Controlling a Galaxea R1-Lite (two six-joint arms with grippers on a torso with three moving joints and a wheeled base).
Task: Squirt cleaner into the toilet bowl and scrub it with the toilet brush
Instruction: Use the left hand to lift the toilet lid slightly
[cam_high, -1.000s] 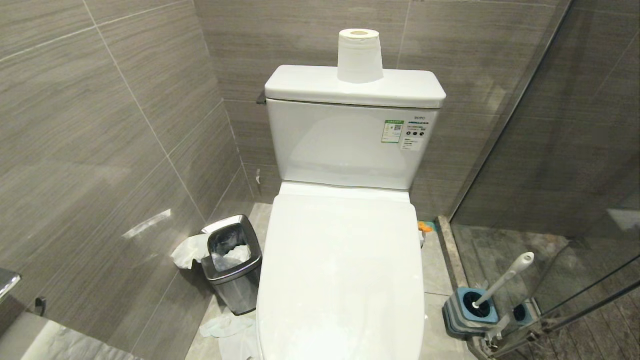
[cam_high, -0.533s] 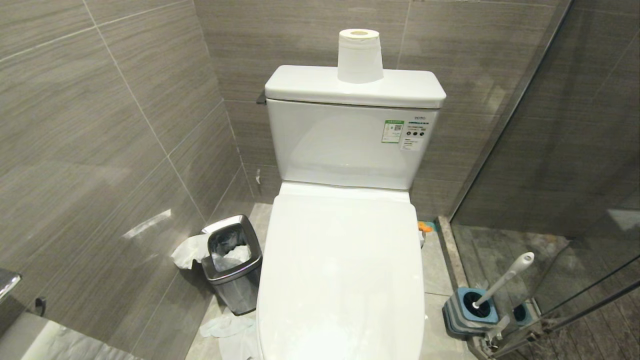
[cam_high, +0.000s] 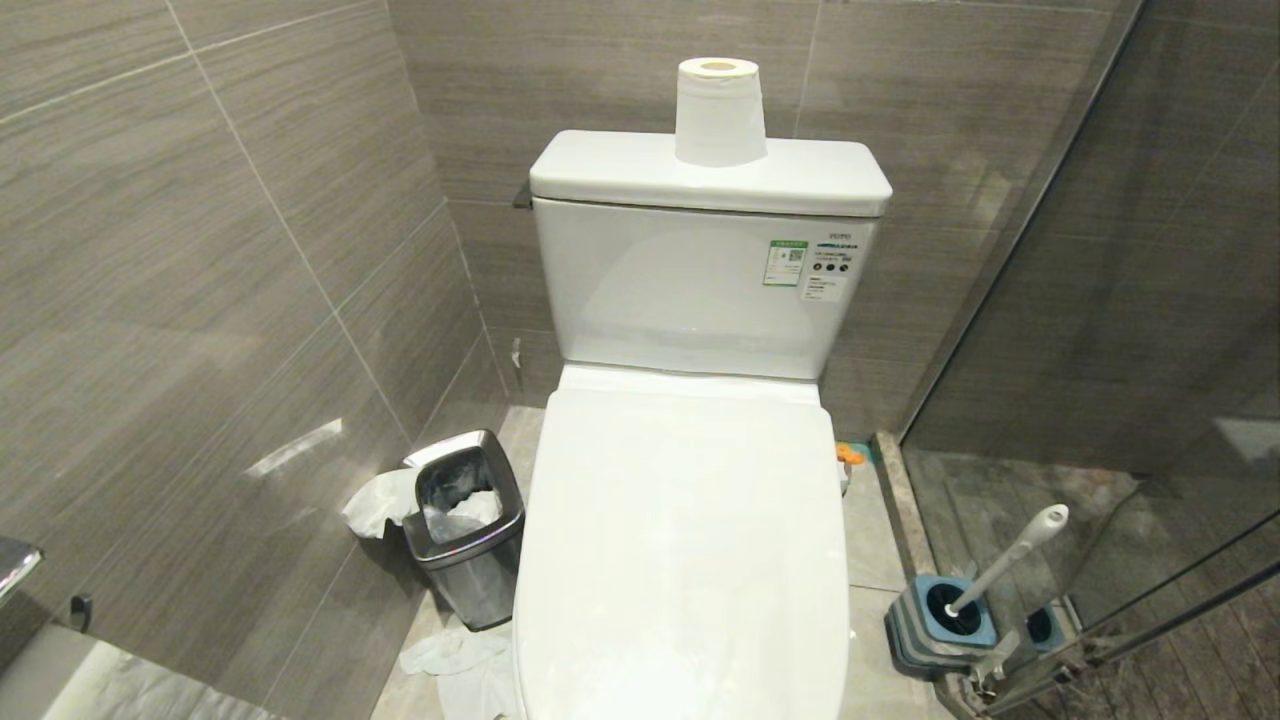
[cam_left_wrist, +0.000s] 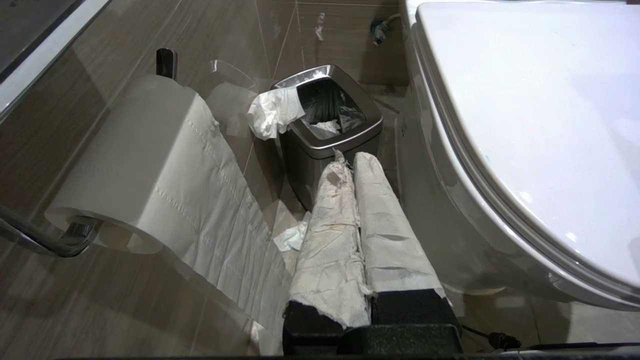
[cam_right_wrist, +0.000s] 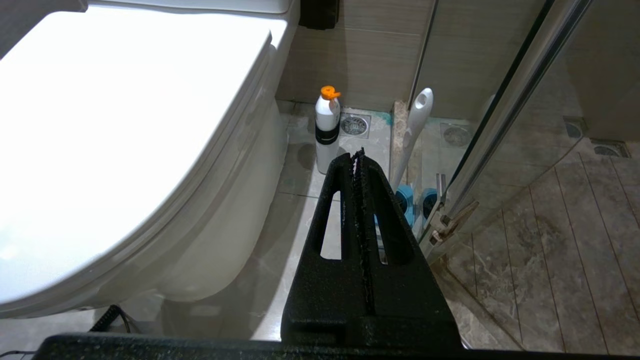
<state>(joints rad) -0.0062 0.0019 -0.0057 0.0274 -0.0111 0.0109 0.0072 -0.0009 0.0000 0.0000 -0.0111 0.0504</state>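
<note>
The white toilet's lid (cam_high: 680, 550) lies shut over the toilet bowl, so the basin is hidden. The toilet brush handle (cam_high: 1010, 558) leans out of its blue-and-grey holder (cam_high: 940, 625) on the floor to the toilet's right, by the glass door. A white bottle with an orange cap (cam_right_wrist: 327, 130), the cleaner, stands on the floor between toilet and brush handle (cam_right_wrist: 414, 130). My right gripper (cam_right_wrist: 357, 155) hangs shut and empty, short of the bottle. My left gripper (cam_left_wrist: 350, 157), its fingers wrapped in white paper, is shut and empty left of the toilet. Neither arm shows in the head view.
A small steel waste bin (cam_high: 465, 520) with tissue stands left of the toilet, crumpled tissue (cam_high: 455, 655) on the floor before it. A paper roll (cam_high: 720, 110) stands on the tank. A wall-mounted paper roll (cam_left_wrist: 140, 160) hangs near my left gripper. A glass shower door (cam_high: 1100, 300) closes the right side.
</note>
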